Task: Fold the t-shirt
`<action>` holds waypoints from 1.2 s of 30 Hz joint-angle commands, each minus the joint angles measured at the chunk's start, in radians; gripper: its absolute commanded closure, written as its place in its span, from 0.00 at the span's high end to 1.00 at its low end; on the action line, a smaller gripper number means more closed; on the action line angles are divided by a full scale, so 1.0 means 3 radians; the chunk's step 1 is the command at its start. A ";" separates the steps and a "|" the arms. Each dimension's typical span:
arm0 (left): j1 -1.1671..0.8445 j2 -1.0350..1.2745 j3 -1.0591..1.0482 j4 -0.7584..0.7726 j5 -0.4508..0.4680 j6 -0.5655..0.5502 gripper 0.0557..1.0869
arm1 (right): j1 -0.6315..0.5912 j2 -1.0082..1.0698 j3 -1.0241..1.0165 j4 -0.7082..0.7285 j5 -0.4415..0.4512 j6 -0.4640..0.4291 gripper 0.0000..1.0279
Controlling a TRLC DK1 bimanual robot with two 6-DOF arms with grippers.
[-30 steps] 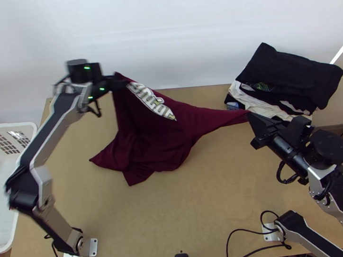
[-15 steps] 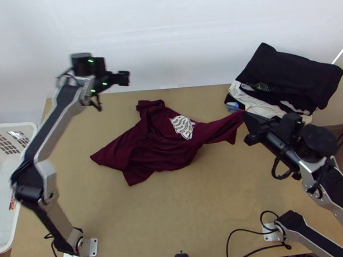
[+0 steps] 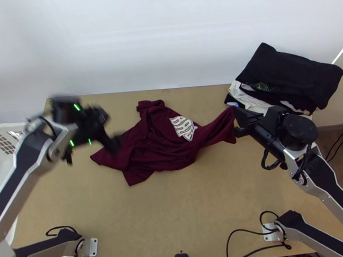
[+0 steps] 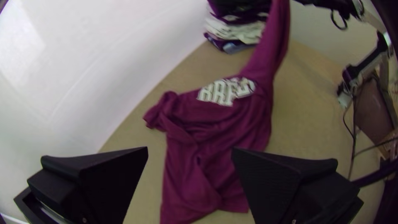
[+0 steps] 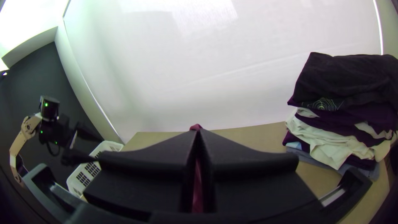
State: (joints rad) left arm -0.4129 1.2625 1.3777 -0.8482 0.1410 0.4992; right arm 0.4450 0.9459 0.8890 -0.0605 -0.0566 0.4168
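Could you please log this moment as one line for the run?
t-shirt: bunched, not yet folded | left gripper: open, holding nothing | right gripper: shut on t-shirt's raised end | clothes pile: beyond right gripper

Rumpled t-shirt, end in right gripper

The dark red t-shirt is lying bunched and wrinkly on the desk, and its big white letters are showing. One end is sticking up in the air, where the right tool is pinching it.
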 commanded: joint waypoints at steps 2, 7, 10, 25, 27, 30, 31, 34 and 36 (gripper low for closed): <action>-0.0357 -0.0522 -0.0762 -0.0113 -0.0005 0.0248 0.95 | 0.0020 0.0022 -0.0003 0.0135 0.0030 -0.0039 0.03; -0.0889 -0.0920 -0.1535 -0.0108 -0.0301 0.0228 0.95 | -0.0006 0.0007 -0.0028 0.0145 0.0025 -0.0039 0.03; -0.1119 -0.1110 -0.1918 -0.0041 -0.0327 0.0172 0.95 | -0.0016 -0.0003 -0.0059 0.0186 0.0025 -0.0039 0.03; -0.1385 -0.0644 -0.2608 0.1043 -0.0935 0.0054 0.83 | 0.0010 -0.0029 -0.0105 0.0278 0.0025 0.0012 0.03; -0.1374 -0.0583 -0.2608 0.1114 -0.0956 0.0054 0.83 | 0.0010 -0.0049 -0.0110 0.0278 0.0025 0.0012 0.03; -0.1349 -0.0501 -0.2649 0.1201 -0.0961 0.0105 0.83 | 0.0005 -0.0064 -0.0110 0.0278 0.0025 0.0012 0.03; -0.1339 -0.0476 -0.2665 0.1227 -0.0961 0.0151 0.83 | 0.0000 -0.0070 -0.0110 0.0278 0.0025 0.0012 0.03; -0.1267 -0.0399 -0.2670 0.1309 -0.0961 0.0213 0.83 | 0.0000 -0.0090 -0.0110 0.0273 0.0020 0.0007 0.03; -0.1226 -0.0353 -0.2675 0.1350 -0.0961 0.0243 0.83 | 0.0000 -0.0100 -0.0110 0.0263 0.0015 0.0012 0.03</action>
State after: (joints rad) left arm -0.7975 1.1324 0.6018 -0.4591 -0.1436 0.5392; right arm 0.4438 0.9405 0.8700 -0.0006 -0.0566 0.4175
